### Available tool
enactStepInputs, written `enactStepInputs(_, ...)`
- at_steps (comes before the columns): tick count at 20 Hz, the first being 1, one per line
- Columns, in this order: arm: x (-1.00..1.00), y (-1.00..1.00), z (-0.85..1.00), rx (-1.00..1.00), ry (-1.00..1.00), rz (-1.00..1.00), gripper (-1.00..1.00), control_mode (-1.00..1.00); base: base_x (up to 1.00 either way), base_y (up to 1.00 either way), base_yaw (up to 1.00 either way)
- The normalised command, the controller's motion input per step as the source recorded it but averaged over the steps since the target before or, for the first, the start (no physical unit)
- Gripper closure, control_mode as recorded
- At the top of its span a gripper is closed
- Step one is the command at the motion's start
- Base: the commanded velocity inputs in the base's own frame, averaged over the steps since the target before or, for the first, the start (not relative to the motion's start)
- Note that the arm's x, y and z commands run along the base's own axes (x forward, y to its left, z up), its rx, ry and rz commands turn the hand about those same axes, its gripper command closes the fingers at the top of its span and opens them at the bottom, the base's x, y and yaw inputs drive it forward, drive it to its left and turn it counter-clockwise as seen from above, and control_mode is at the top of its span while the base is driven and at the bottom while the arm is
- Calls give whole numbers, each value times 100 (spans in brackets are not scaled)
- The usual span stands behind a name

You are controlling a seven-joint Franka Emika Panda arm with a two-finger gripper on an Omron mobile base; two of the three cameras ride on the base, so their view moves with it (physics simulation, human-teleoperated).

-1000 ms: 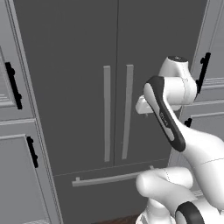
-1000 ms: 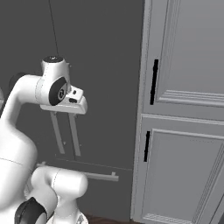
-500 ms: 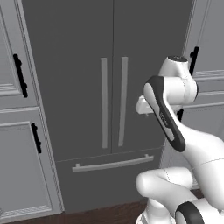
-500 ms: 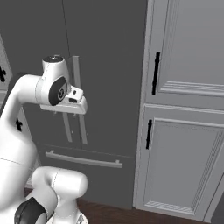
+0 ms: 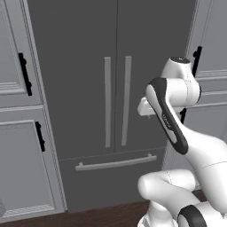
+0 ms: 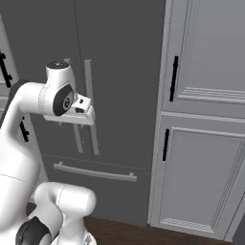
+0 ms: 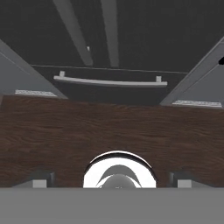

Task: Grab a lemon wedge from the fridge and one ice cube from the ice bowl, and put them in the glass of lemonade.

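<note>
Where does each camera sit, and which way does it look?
Left base view: behind the arm's left, facing the shut fridge; arm at lower right.
Right base view: behind its right, facing fridge and cabinets; arm at lower left.
Hand view: on the hand, looking down at the wood floor and drawer handle.
All share the fridge.

You are looking at a dark grey fridge [image 5: 88, 66] wearing paler grey bar handles [image 5: 107, 102]. Light grey cabinets [image 6: 206, 119] are carrying black handles [image 6: 174, 78], and the floor [image 7: 109, 131] is showing dark brown woodgrain.
</note>
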Motion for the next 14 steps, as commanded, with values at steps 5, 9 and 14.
enactStepInputs(5, 0, 0, 0, 0, 0, 0, -100, 100, 25, 60, 61)
enactStepInputs(9, 0, 0, 0, 0, 0, 0, -100, 100, 33, 14, 92)
enactStepInputs(14, 0, 0, 0, 0, 0, 0, -100, 100, 49, 0, 90)
